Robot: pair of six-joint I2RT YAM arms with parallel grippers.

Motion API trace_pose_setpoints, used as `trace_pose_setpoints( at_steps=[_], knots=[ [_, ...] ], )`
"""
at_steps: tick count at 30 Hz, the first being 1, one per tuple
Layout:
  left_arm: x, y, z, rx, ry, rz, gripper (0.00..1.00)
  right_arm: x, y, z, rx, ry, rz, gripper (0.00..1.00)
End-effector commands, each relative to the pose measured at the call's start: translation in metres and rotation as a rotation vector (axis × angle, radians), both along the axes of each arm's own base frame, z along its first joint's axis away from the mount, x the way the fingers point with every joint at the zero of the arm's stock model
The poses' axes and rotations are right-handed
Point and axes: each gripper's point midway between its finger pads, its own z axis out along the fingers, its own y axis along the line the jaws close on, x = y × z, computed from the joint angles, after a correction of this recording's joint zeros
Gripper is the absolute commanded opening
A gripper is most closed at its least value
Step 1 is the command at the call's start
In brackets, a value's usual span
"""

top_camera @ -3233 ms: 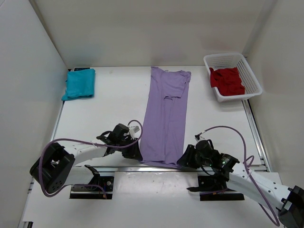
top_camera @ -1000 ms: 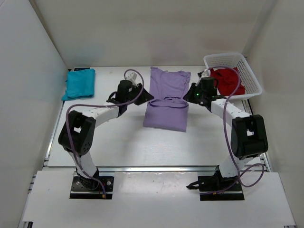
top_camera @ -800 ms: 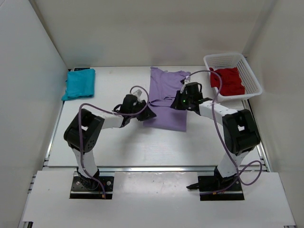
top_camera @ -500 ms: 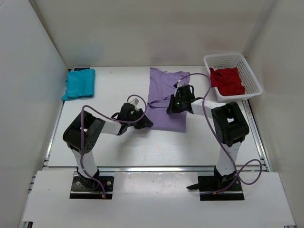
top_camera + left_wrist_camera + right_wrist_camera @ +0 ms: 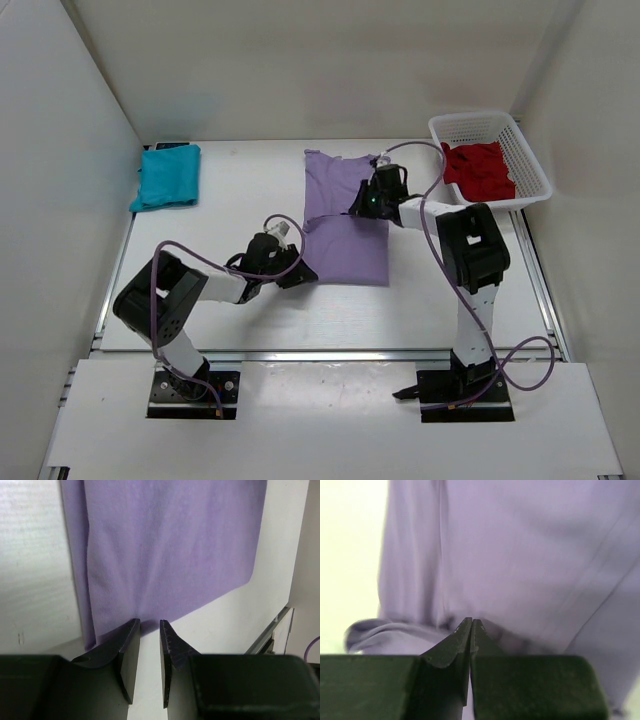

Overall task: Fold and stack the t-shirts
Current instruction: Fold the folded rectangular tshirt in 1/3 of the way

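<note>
At mid-bench lies the lavender t-shirt [image 5: 345, 228], mid-fold: left gripper [image 5: 295, 274] jaws narrowly apart at its near-left corner, right gripper [image 5: 372, 203] jaws together against the cloth; the next fold probably needs fresh grasps.

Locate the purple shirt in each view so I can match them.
Top external: shirt folded at the table's centre.
Left wrist: shirt fills the upper frame.
Right wrist: shirt fills most of the frame.
Shared landmark: white table bordering the shirt's left side in every view.

White mesh basket [image 5: 500, 206] sits at the table's [image 5: 240, 200] far-right corner.
</note>
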Motion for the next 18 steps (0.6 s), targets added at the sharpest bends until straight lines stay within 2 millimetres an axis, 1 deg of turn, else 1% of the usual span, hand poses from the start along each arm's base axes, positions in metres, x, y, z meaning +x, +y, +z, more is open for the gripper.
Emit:
trace_pose_setpoints(
  at_steps=[1,2,3,4,5,6,7,8,9,10,11,12,13,14,15,16,17,18],
  knots=[
    [-0.016,0.0,0.009,0.016,-0.003,-0.049,0.33,0.05,-0.003,0.065,0.089,-0.153,-0.043,0.0],
    [-0.016,-0.001,0.017,0.002,-0.015,-0.052,0.35,0.051,-0.006,0.079,0.087,-0.171,-0.042,0.0],
    [-0.016,-0.001,0.027,-0.007,-0.04,-0.052,0.34,0.048,-0.011,0.081,0.073,-0.176,-0.036,0.0],
    [-0.015,0.003,0.026,0.006,-0.039,-0.039,0.35,0.037,-0.012,0.088,0.065,-0.185,-0.026,0.0],
    [-0.013,0.007,0.034,-0.002,-0.056,-0.029,0.37,0.032,-0.016,0.107,0.074,-0.221,-0.029,0.0],
    [-0.017,0.007,0.037,-0.006,-0.063,-0.035,0.38,0.013,-0.019,0.108,0.081,-0.212,-0.021,0.0],
    [-0.011,0.013,0.039,-0.007,-0.065,-0.01,0.38,-0.002,-0.024,0.094,0.088,-0.171,-0.026,0.0],
    [-0.011,0.019,0.04,0.001,-0.065,0.003,0.39,-0.012,-0.026,0.11,0.108,-0.203,-0.028,0.01],
    [-0.008,0.026,0.041,0.008,-0.08,0.021,0.42,-0.034,-0.03,0.104,0.118,-0.178,-0.03,0.0],
    [-0.006,0.032,0.042,0.018,-0.081,0.038,0.44,-0.051,-0.035,0.088,0.126,-0.135,-0.039,0.0],
    [-0.005,0.039,0.037,0.038,-0.07,0.055,0.46,-0.062,-0.036,0.097,0.136,-0.159,-0.032,0.0],
    [-0.005,0.041,0.036,0.047,-0.069,0.057,0.48,-0.08,-0.041,0.085,0.127,-0.128,-0.037,0.0],
    [-0.005,0.048,0.029,0.062,-0.047,0.073,0.49,-0.097,-0.047,0.066,0.107,-0.085,-0.048,0.01],
    [-0.004,0.051,0.026,0.062,-0.035,0.085,0.51,-0.104,-0.047,0.07,0.113,-0.096,-0.045,0.0],
    [-0.008,0.054,0.02,0.068,-0.017,0.082,0.53,-0.116,-0.055,0.062,0.108,-0.081,-0.053,0.01],
    [-0.009,0.055,0.016,0.07,-0.01,0.09,0.53,-0.128,-0.061,0.048,0.107,-0.039,-0.056,0.0],
    [-0.009,0.056,0.014,0.068,-0.007,0.094,0.53,-0.133,-0.061,0.049,0.118,-0.04,-0.055,0.0],
    [-0.01,0.058,0.009,0.069,0.013,0.103,0.53,-0.142,-0.065,0.041,0.117,-0.027,-0.056,0.0]
  ],
)
